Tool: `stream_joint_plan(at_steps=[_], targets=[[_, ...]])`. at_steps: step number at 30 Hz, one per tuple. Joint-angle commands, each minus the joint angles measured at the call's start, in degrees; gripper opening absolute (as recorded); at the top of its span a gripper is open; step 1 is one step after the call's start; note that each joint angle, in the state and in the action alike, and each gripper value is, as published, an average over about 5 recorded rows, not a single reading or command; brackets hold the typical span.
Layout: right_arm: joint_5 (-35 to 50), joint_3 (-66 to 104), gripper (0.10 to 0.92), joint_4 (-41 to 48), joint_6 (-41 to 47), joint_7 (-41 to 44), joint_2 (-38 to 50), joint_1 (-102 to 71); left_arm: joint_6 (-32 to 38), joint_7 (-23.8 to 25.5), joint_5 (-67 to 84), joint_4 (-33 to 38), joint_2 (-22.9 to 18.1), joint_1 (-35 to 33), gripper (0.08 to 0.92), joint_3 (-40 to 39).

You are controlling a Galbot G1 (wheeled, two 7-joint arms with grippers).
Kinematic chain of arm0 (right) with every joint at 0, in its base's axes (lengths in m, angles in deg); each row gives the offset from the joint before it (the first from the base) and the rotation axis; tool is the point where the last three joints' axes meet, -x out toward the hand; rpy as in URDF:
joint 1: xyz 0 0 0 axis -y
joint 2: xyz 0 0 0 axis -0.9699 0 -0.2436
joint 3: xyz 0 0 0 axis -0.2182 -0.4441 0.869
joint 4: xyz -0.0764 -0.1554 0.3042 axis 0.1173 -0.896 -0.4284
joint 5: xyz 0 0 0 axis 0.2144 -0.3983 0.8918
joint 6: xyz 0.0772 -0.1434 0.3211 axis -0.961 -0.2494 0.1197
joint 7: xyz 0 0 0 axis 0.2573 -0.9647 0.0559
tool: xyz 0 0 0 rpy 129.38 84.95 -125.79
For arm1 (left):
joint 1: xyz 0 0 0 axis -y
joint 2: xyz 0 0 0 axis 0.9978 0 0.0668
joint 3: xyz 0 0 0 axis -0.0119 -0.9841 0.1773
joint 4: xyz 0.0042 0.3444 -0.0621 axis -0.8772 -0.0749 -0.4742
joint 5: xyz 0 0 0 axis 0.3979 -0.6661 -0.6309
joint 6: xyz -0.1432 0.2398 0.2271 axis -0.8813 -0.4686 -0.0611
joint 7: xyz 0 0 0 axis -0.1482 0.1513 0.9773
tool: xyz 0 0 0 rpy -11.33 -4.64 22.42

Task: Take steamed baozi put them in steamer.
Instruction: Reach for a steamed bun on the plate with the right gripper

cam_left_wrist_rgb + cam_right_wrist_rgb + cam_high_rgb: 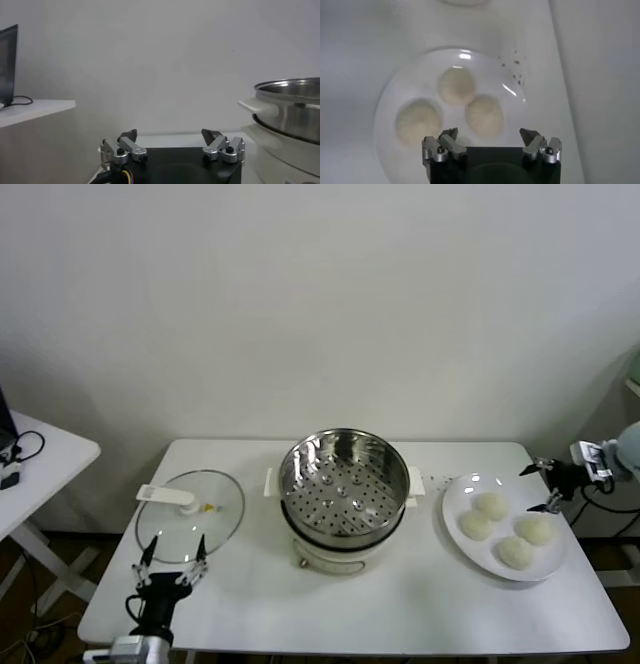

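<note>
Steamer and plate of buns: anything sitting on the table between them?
Nothing. In the head view, only bare tabletop separates the steamer from the plate holding the buns.

The steamer (343, 499) stands mid-table (400, 614), the lid (190, 516) lying to its left, the plate (455, 509) to its right bearing four baozi (490, 505)

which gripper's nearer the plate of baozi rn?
Right. The right gripper hovers at the plate of baozi, at its far right rim; the left gripper is across the table, by the glass lid.
</note>
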Motion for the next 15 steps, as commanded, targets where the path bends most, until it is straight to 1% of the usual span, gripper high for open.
stream_joint_plan(at_steps=[1,9,15], targets=[[-7.20,-10.62,0.823,10.41,-0.53,5.89,-7.53,11.70,-0.16,-0.08,0.23,-0.07,-0.10,-0.09,0.823,0.23],[-11.99,-7.58,0.823,15.36,-1.34,3.27,-14.85,8.50,-0.44,-0.18,0.19,-0.10,-0.28,-0.13,0.823,0.78],[-15.65,-5.30,0.823,16.75,-2.54,1.26,-16.87,6.45,-0.53,-0.17,0.14,-0.39,-0.32,-0.07,0.823,0.76]])
